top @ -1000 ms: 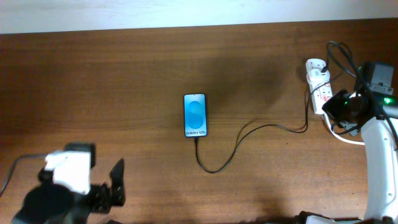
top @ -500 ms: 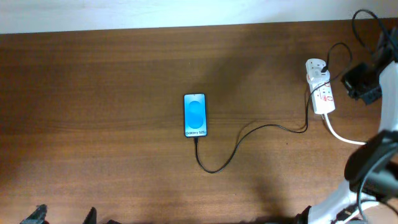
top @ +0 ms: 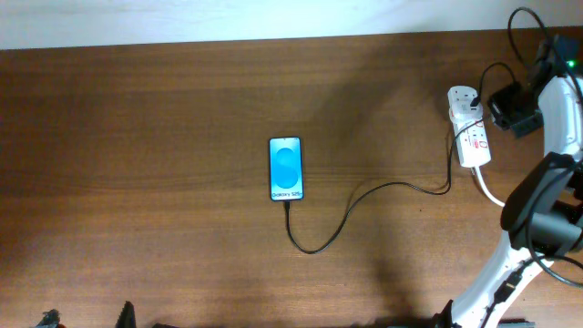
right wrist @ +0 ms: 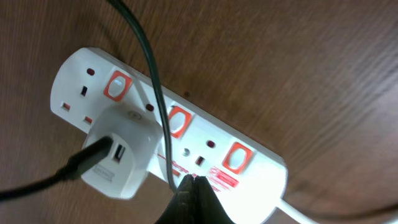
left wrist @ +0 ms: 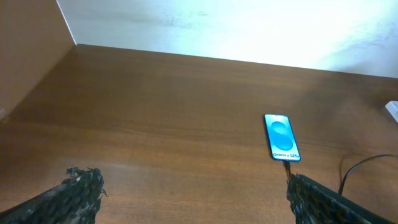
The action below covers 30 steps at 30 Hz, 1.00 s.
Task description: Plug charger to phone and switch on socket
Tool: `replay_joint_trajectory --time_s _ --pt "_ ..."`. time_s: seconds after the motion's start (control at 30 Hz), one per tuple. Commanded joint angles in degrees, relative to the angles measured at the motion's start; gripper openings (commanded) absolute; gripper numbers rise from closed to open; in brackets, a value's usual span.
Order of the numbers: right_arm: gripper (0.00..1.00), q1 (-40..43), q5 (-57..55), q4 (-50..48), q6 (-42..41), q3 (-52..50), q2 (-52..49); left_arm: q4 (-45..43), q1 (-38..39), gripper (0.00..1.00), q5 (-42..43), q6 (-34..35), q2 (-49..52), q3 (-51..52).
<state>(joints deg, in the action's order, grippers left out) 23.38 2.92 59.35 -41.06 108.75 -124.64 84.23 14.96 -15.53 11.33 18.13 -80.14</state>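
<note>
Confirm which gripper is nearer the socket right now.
Right. The right gripper is at the socket, poised over its face. The left gripper is far off at the table's near-left edge, past the phone.

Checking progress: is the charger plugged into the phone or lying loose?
Plugged in, it seems: the charger ends right at the bottom edge of the phone in the overhead view. The joint itself is too small to confirm.

Bottom centre, my right gripper (right wrist: 190,186) is cut off and hides part of the white elongated power strip (right wrist: 249,168).
</note>
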Motion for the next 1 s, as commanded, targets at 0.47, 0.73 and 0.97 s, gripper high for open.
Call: replay_joint_trajectory --time_s 0.47,0.73,0.97 --pt "0.04 -0.83 3.15 -5.35 -3.02 1.20 -8.00 0.31 -0.24 0.99 -0.76 -0.72 -0.39 0.17" --pt "0.04 -0.92 4.04 -7.93 -4.50 1.20 -8.00 0.33 -0.24 0.99 -0.76 -0.72 -0.39 0.17" --pt "0.04 -1.68 4.20 -8.52 -4.48 1.20 -8.07 0.35 -0.24 0.99 -0.76 -0.72 -0.39 0.17"
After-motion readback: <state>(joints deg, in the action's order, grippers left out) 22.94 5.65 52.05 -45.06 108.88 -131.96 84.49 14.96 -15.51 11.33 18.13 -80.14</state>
